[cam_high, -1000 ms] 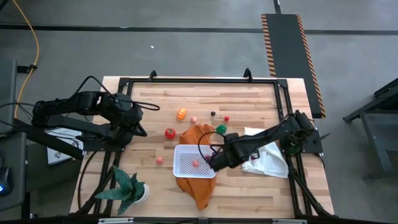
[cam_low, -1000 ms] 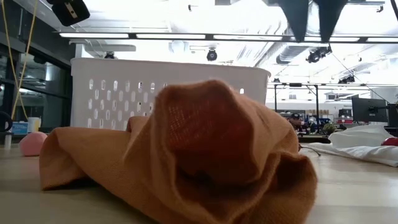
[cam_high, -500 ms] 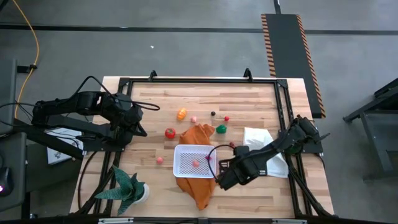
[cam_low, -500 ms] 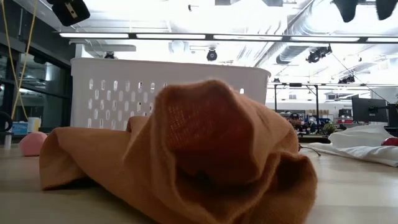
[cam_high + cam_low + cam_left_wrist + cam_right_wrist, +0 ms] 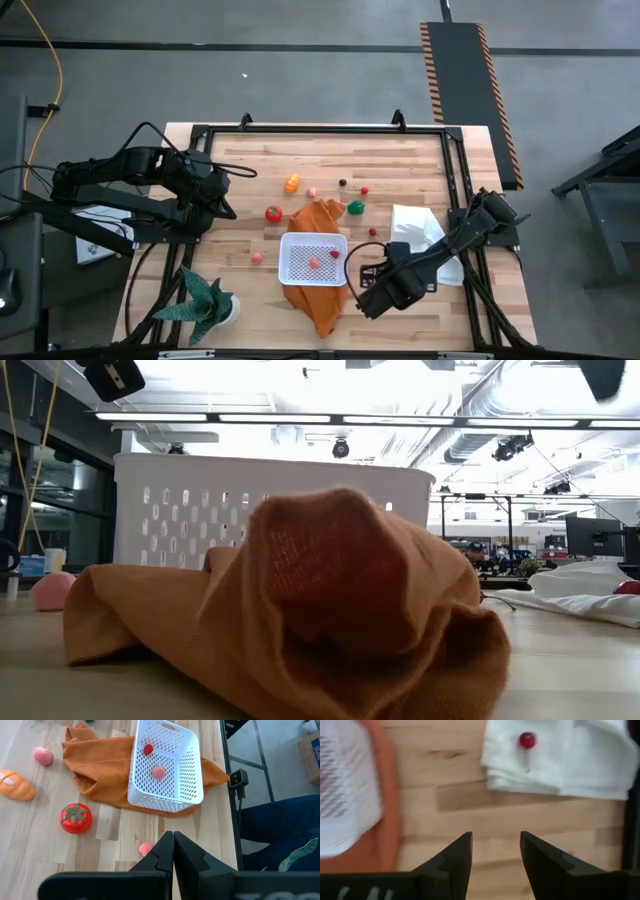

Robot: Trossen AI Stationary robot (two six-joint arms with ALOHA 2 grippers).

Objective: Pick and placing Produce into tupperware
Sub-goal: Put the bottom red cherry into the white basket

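High view shows the tupperware (image 5: 313, 259) near the middle of the desk (image 5: 400, 160), on an orange cloth (image 5: 318, 215). Two pieces of produce lie inside it, one pink (image 5: 314, 263) and one red (image 5: 335, 254). The right hand (image 5: 366, 296) is over bare wood just beside the tupperware, on the side of the white cloth (image 5: 425, 240). Its fingers stand wide apart and hold nothing; in the right wrist view only wood is between them (image 5: 495, 857). A small red piece (image 5: 527, 740) lies on the white cloth in that view.

Other produce is spread on the desk beyond the orange cloth: a tomato (image 5: 273, 213), an orange piece (image 5: 292, 183), a small pink one (image 5: 312, 192), a dark one (image 5: 342, 183), a small red one (image 5: 365, 189) and a green one (image 5: 355, 207). One more pink piece (image 5: 257, 257) lies beside the tupperware, on the left arm's side.

The left hand (image 5: 222, 205) waits at the left edge of the desk, near the tomato, and its fingers (image 5: 165, 855) are pressed together, empty. A potted plant (image 5: 205, 303) stands at the near left corner.
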